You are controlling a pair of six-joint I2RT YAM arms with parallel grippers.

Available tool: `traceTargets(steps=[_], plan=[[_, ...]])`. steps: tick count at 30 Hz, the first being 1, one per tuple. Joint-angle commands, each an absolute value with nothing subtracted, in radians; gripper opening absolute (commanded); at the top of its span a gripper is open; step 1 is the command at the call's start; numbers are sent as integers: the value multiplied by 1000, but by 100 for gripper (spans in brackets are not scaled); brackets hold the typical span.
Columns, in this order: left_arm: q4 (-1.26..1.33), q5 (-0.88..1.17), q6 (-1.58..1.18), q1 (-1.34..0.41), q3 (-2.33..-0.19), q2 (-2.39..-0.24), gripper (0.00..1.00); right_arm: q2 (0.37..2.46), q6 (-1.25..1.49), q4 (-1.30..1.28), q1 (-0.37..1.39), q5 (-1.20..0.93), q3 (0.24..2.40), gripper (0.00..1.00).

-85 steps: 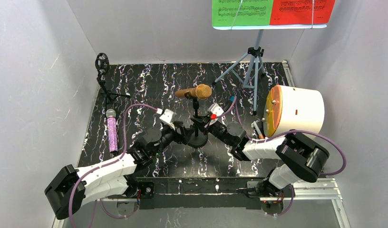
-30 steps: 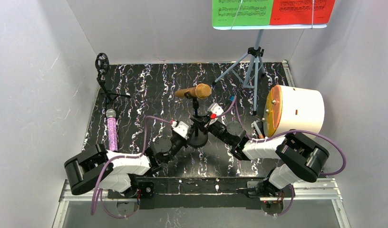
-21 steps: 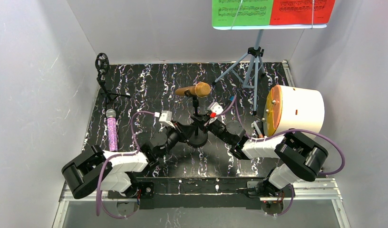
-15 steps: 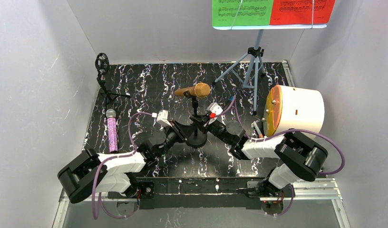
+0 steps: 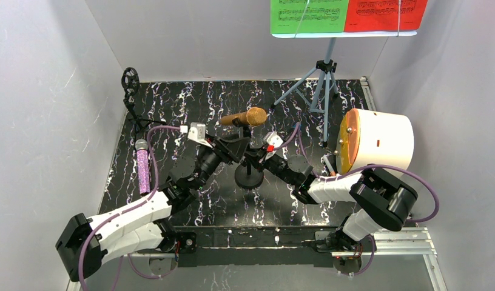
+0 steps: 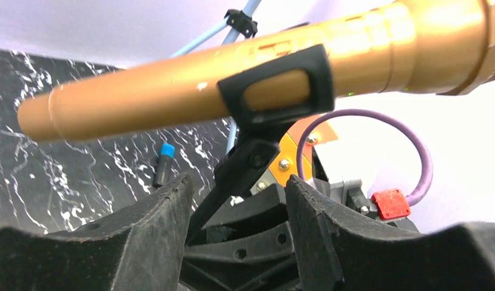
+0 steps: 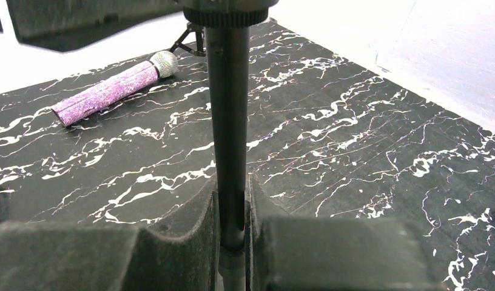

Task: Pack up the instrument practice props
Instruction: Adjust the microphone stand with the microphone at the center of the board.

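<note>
A gold microphone point(image 5: 246, 117) lies level in the clip of a thin black mic mount point(image 5: 250, 174) with a round base, mid-table. My left gripper point(image 5: 238, 144) is open just below the microphone point(image 6: 251, 79), its fingers point(image 6: 142, 236) either side of the clip's arm point(image 6: 245, 163) and not touching it. My right gripper point(image 5: 256, 159) is shut on the mount's upright post point(image 7: 228, 115). A purple glitter microphone point(image 5: 142, 167) lies flat at the left and shows in the right wrist view point(image 7: 108, 88). A second black mount point(image 5: 131, 91) stands back left. The pale blue music rack point(image 5: 321, 85) holds green point(image 5: 307, 15) and red point(image 5: 384, 13) sheets.
A white drum-shaped container point(image 5: 378, 140) with an orange face lies on its side at the right, close to my right arm. A small blue-tipped black piece point(image 5: 295, 127) lies near the rack's tripod legs. White walls close in the table on three sides.
My left gripper has risen from beside the mount's post to sit open under the gold microphone. My right gripper has kept its hold on the post.
</note>
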State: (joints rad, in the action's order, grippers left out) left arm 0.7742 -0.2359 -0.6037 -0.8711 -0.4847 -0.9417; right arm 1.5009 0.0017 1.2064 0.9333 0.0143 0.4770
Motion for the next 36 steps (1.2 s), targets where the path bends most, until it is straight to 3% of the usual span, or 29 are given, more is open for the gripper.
traceTargets(steps=[1, 10, 14, 21, 23, 26, 33, 36], plan=[[757, -266, -418, -868, -551, -962, 56, 1523, 15, 1196, 933, 6, 501, 1], [747, -271, -263, -868, -632, -1042, 57, 1525, 13, 1180, 933, -22, 510, 1], [748, -244, -219, -868, -657, -1062, 53, 1526, 9, 1175, 933, -36, 513, 1], [747, -187, -118, -868, -670, -1072, 2, 1527, 3, 1171, 933, -15, 516, 1], [747, -169, -91, -868, -662, -1062, 0, 1515, 13, 1181, 932, -13, 513, 1], [747, -132, -53, -868, -654, -1059, 0, 1488, 29, 1178, 933, -19, 515, 9], [747, -61, -14, -868, -646, -1064, 0, 1394, 70, 1152, 933, 21, 488, 46], [753, -54, -5, -868, -633, -1056, 0, 1358, 94, 1147, 933, 14, 464, 54]])
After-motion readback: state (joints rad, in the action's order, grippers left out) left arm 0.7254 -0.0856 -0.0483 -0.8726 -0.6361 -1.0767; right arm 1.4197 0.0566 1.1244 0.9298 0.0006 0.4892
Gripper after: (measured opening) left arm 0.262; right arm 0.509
